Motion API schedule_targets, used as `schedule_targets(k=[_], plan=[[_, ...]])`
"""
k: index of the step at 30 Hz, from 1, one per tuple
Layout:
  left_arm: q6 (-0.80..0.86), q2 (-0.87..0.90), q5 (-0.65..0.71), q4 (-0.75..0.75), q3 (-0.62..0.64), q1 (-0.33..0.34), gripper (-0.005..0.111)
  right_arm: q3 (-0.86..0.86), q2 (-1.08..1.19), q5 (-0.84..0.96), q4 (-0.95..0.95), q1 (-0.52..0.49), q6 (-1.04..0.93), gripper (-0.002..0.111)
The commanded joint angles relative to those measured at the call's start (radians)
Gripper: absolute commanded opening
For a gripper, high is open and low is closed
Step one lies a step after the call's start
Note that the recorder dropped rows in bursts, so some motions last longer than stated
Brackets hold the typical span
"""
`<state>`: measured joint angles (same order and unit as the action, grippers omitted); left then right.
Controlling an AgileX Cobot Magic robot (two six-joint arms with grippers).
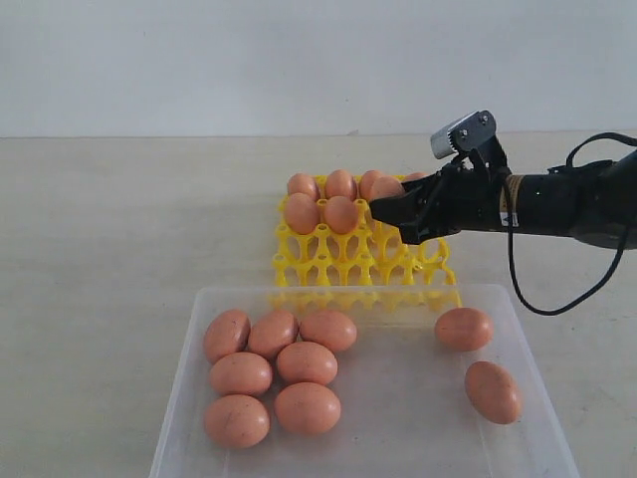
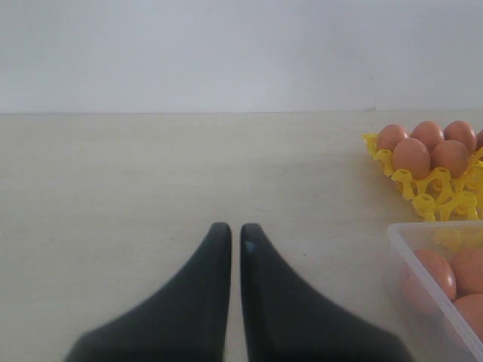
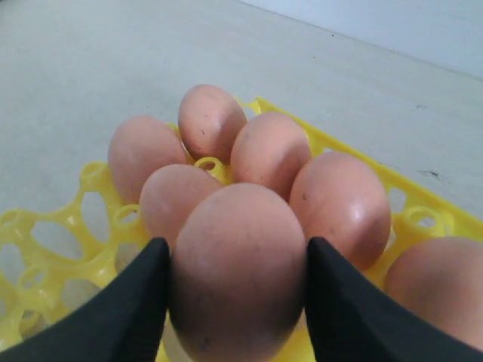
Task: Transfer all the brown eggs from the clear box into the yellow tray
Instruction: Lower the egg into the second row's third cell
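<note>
My right gripper hangs over the right side of the yellow tray, shut on a brown egg whose sides both black fingers touch. Several brown eggs stand in the tray's far cups, and in the right wrist view they show just beyond the held one. The clear box lies in front of the tray, with a cluster of several eggs at its left and two eggs at its right. My left gripper is shut and empty over bare table, left of the tray and the box.
The tray's front rows of cups hold no eggs. A black cable loops down from the right arm beside the box's right far corner. Beige tabletop spreads to the left, with a pale wall behind.
</note>
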<state>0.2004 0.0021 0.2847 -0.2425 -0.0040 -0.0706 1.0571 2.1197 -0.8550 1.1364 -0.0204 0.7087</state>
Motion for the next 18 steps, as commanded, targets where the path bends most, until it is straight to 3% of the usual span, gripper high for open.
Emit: schedule_targets(k=[1,18], plan=[[0.003,-0.002,-0.001,-0.001,0.004,-0.009,0.004,0.001,-0.004,-0.013,-0.009,0.014,-0.025,0.000],[0.003,-0.002,-0.001,-0.001,0.004,-0.009,0.004,0.001,-0.004,0.075,-0.071,0.040,-0.075,0.000]])
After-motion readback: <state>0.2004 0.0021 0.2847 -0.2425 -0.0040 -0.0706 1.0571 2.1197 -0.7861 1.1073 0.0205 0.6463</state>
